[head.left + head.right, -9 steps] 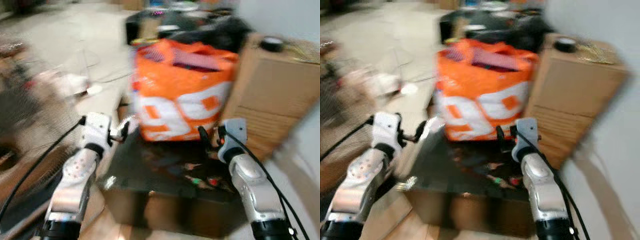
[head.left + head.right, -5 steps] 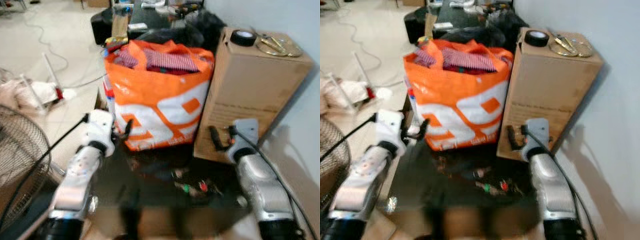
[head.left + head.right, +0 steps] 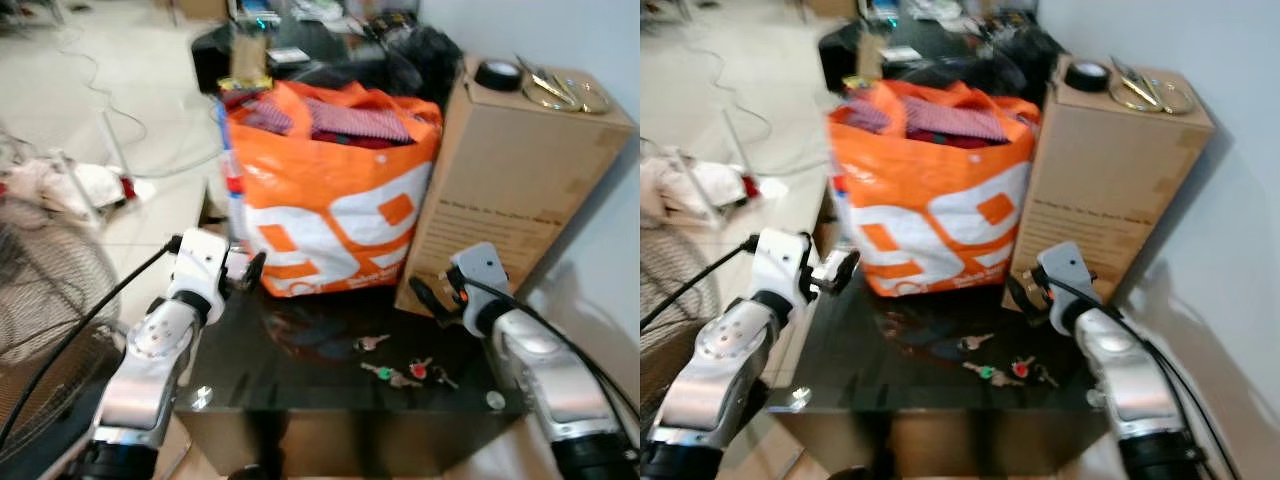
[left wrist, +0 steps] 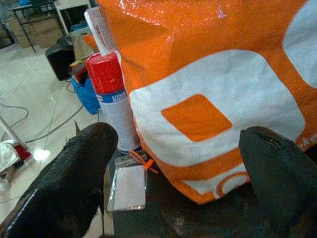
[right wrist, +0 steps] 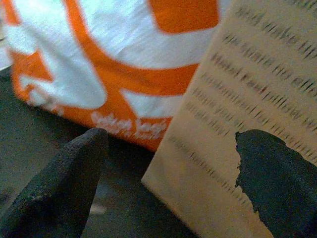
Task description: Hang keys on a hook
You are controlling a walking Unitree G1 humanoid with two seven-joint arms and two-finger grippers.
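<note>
Several keys with green and red tags (image 3: 397, 374) lie on the black glass table (image 3: 300, 370), and one more key (image 3: 371, 343) sits just behind them. My left gripper (image 3: 248, 272) hovers open over the table's left edge, facing the orange bag, with wide-spread fingers (image 4: 74, 183). My right gripper (image 3: 428, 296) is open above the table's right rear, just beyond the keys, in front of the cardboard box. Its fingers (image 5: 64, 183) point at the seam between bag and box. Neither gripper holds anything.
An orange and white bag (image 3: 330, 190) full of cloth stands at the table's back. A tall cardboard box (image 3: 520, 180) with a tape roll (image 3: 497, 74) stands at the right. A red-capped spray can (image 4: 111, 94) stands left of the bag. A fan grille (image 3: 40, 290) is at far left.
The camera has swung and steadied, so the picture is sharper and the table with the keys shows more fully. Both arms keep the same raised pose, grippers still open.
</note>
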